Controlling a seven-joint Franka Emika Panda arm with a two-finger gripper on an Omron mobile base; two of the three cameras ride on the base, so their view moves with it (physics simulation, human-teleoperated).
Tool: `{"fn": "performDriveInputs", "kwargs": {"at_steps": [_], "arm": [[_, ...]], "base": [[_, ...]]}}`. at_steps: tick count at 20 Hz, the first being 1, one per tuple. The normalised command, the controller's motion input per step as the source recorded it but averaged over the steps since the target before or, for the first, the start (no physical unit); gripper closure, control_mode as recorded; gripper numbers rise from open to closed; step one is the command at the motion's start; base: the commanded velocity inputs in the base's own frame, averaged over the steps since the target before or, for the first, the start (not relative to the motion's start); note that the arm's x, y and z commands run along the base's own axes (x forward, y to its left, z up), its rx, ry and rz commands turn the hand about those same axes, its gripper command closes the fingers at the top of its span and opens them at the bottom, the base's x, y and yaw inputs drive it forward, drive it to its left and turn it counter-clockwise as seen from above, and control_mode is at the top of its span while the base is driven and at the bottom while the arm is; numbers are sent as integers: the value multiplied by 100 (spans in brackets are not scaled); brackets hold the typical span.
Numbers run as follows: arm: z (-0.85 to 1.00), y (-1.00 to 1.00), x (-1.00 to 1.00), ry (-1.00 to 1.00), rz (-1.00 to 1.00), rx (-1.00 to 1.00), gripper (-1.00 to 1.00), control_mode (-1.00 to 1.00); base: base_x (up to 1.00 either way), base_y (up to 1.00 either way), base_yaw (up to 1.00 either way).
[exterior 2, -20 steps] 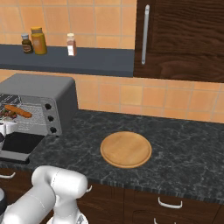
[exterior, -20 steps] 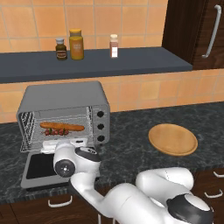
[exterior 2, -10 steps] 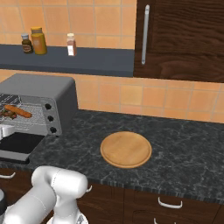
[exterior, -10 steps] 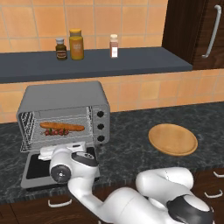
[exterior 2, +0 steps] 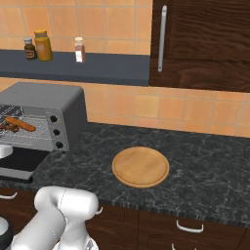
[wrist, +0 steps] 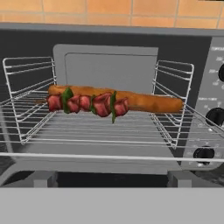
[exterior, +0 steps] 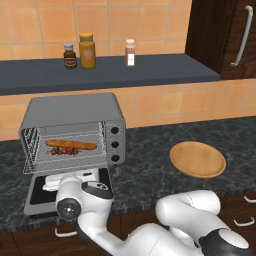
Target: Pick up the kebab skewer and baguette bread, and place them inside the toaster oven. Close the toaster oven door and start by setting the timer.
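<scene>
With the kebab skewer (wrist: 87, 103) and baguette bread (wrist: 144, 101) on the rack, the toaster oven door (exterior: 37, 194) lies open; a clumsy lift could slip. Gripper state probably open, but I cannot tell.

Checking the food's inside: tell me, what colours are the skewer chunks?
Red with green pieces on the kebab skewer; clearest in the hand view.

Bare wooden plate (exterior: 197, 159) on counter; three jars (exterior: 87, 50) along shelf (exterior: 105, 71).

Kebab skewer (wrist: 87, 104) and baguette bread (wrist: 144, 102) lie inside open toaster oven (exterior: 75, 131).
</scene>
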Motion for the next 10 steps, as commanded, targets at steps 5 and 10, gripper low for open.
{"fn": "performDriveInputs", "kwargs": {"at_steps": [5, 10], "arm": [[-6, 0, 24, 0, 0, 0, -100, -100], [0, 0, 27, 0, 0, 0, -100, -100]], "base": [[0, 0, 0], [0, 0, 0]]}}
